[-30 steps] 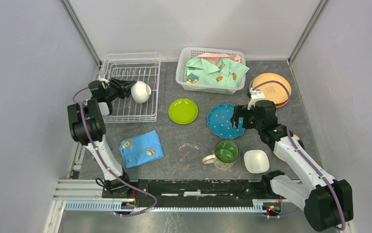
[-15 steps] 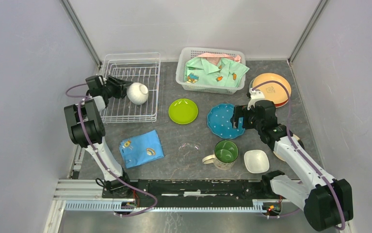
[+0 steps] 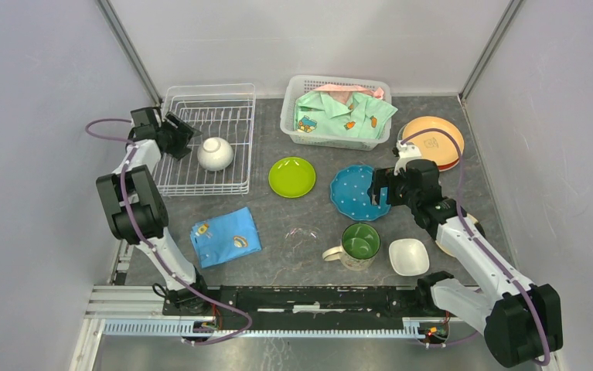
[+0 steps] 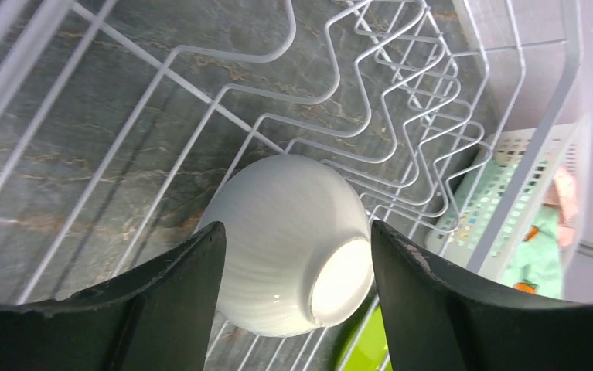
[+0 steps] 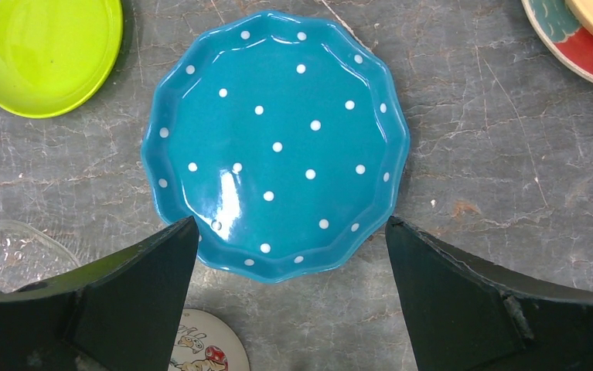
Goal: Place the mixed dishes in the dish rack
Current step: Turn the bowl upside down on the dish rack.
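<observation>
Access to the dish rack (image 3: 208,139) is from above, since its raised wire sides bar a sideways approach. A white bowl (image 3: 216,153) rests on the tines right of centre. The wire rows behind it and along the left wall lie open. A narrow strip of bare table (image 3: 277,212) separates the rack from the lime-green plate (image 3: 292,176). The latticed basket (image 3: 335,116) stands just beside the rack's far right corner.

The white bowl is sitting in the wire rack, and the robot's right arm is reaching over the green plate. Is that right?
Not quite. The white bowl is in the dish rack, but the right end effector is over the blue dotted plate, not the lime-green plate, which lies off to one side. The right wrist view shows it.
</observation>
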